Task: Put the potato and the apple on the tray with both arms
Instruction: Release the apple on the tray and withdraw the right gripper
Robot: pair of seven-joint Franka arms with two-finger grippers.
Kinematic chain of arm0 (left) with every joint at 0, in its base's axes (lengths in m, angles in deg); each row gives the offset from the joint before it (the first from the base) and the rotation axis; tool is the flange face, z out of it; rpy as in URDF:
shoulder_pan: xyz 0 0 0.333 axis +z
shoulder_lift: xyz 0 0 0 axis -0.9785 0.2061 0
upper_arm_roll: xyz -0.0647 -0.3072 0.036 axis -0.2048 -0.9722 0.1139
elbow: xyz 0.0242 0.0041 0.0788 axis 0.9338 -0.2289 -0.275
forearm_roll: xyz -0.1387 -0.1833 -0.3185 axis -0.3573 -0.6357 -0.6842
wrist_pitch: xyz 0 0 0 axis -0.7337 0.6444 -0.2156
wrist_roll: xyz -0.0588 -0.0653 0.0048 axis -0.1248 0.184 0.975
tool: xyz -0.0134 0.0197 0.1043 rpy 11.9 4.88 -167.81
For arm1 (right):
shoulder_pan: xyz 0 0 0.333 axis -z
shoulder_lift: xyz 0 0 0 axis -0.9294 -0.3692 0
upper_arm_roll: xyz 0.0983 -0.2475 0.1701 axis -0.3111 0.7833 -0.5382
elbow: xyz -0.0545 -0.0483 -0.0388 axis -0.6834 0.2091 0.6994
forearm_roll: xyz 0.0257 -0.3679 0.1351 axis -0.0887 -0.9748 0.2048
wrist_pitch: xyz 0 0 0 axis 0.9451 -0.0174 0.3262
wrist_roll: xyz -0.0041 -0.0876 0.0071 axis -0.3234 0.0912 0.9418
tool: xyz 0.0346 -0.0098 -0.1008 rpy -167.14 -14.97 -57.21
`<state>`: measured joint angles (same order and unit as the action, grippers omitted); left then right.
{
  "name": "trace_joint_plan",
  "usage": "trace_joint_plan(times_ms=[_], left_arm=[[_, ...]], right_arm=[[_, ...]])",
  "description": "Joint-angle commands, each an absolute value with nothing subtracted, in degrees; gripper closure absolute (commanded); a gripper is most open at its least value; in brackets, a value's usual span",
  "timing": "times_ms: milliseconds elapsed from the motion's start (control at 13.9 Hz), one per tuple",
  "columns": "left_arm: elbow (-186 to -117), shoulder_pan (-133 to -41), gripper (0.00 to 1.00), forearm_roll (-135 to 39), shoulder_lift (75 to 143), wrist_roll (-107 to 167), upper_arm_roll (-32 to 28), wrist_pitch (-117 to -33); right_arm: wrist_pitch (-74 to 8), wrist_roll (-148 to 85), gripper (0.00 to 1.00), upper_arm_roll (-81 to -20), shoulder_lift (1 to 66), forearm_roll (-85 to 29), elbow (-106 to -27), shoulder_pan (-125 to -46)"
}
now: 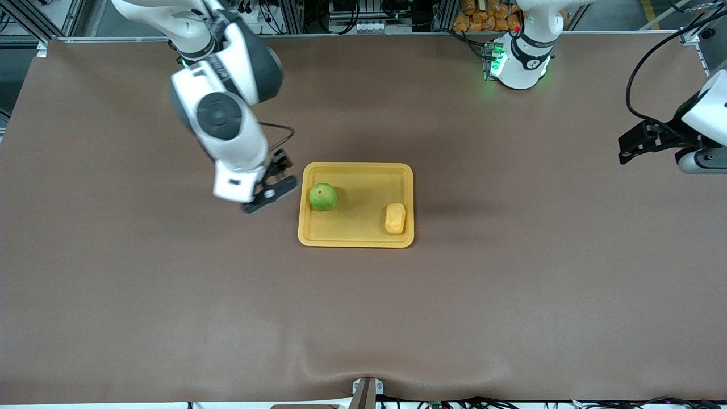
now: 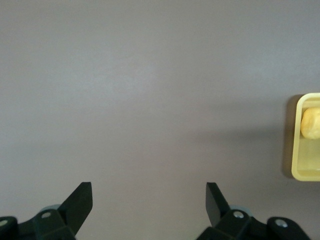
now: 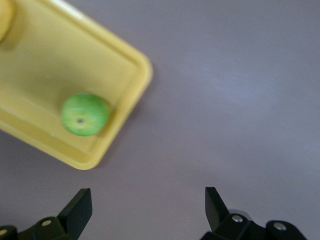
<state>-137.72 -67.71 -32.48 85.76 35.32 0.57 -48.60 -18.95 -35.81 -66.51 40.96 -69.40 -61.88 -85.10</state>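
The yellow tray (image 1: 359, 170) lies at the table's middle. The green apple (image 1: 322, 196) sits in it at the right arm's end. The yellow-orange potato (image 1: 395, 218) lies in it at the left arm's end. My right gripper (image 1: 276, 177) is open and empty over the bare table beside the tray's apple end. The right wrist view shows the open gripper (image 3: 148, 200), the apple (image 3: 85, 114) and the tray (image 3: 55, 60). My left gripper (image 1: 627, 146) hangs over the table's left-arm end, well away from the tray. The left wrist view shows it open (image 2: 148, 195) and empty, with the potato (image 2: 311, 123) in the tray (image 2: 300, 172).
The brown table cover (image 1: 170, 295) is bare apart from the tray. The left arm's green-lit base (image 1: 519, 62) stands at the table's robot edge. A black cable (image 1: 653, 51) loops above the left wrist.
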Motion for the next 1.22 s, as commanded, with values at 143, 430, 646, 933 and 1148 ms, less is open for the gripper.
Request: trace_joint_plan(times_ms=[143,430,646,933,1148], left_arm=[[-139.71,-77.49,0.00,-33.72,81.62,35.01,9.91,-43.91],[-143.13,-83.02,0.00,-33.72,78.19,30.53,14.13,-43.64],[-144.37,-83.46,0.00,-34.33,76.96,30.44,14.83,-43.56],[-144.19,-85.93,0.00,-34.95,76.61,30.00,18.00,-42.59],[-144.02,-85.49,0.00,-36.71,76.69,30.00,18.09,-41.98]], right_arm=[[-15.89,-37.15,0.00,-67.69,44.95,-69.04,-58.85,-73.81],[-11.42,-37.06,0.00,-67.60,49.96,-61.92,-59.29,-63.96],[-8.95,-37.15,0.00,-67.42,54.53,-62.00,-59.20,-60.26],[-6.75,-36.71,0.00,-66.38,56.73,-62.44,-58.68,-57.70],[-4.20,-36.80,0.00,-55.00,59.54,-62.71,-58.76,-66.63]])
